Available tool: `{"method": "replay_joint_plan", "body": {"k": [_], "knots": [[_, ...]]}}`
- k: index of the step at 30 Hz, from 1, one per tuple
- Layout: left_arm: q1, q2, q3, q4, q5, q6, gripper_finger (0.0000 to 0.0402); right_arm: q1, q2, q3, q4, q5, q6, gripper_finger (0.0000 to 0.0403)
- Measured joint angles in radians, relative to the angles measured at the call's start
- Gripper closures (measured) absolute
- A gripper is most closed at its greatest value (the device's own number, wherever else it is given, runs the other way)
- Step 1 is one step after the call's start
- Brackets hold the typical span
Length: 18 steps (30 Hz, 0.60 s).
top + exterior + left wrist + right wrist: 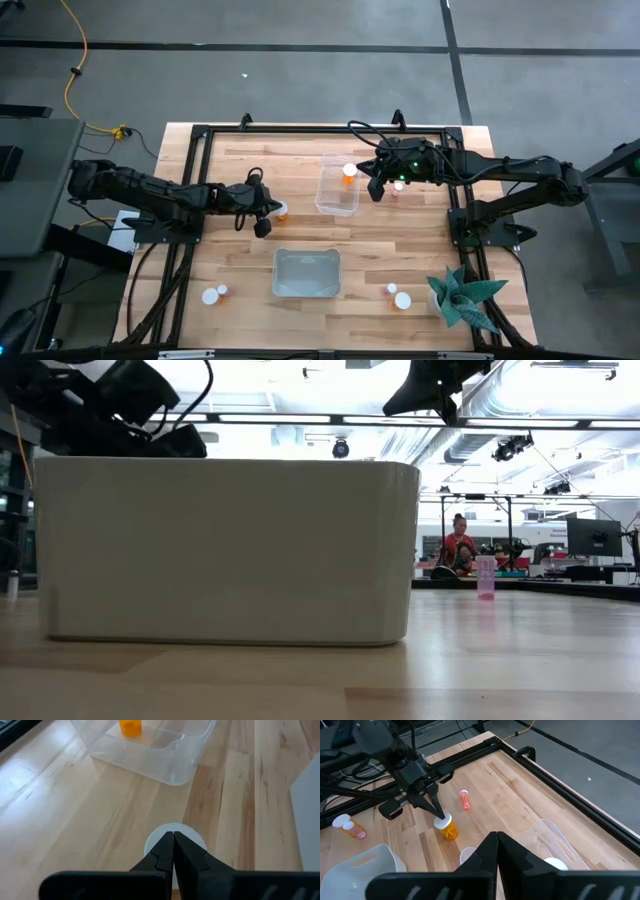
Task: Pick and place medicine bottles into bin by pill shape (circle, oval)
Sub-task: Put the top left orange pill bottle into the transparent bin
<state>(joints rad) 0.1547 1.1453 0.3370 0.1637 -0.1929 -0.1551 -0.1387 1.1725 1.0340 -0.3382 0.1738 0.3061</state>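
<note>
Filling most of the low view, the white bin sits at the front middle of the bench, and nothing shows inside it from above. Behind it, the left end effector hovers with its fingers pressed together, tip right over the white cap of an upright orange bottle; it holds nothing. That is the worry I'd have standing here: pressed-together fingers coming down on a cap will only knock the bottle over and send it rolling, so they must spread first. The right end effector, also pressed together and empty, hangs beside the clear bin, which holds one bottle; a pinkish bottle stands just next to it and could be clipped by that arm. Two bottles wait at the front left, two more at the front right near a plant. I cannot read pill shapes from here, so a wrong-bin drop seems possible.
</note>
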Motion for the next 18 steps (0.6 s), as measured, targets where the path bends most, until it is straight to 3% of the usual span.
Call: {"method": "replay_joint_plan", "body": {"k": [18], "knots": [[0.003, 0.169, 0.006, 0.147, -0.035, 0.001, 0.0401, 0.002, 0.001, 0.0, 0.014, -0.014, 0.008, 0.0403]]}}
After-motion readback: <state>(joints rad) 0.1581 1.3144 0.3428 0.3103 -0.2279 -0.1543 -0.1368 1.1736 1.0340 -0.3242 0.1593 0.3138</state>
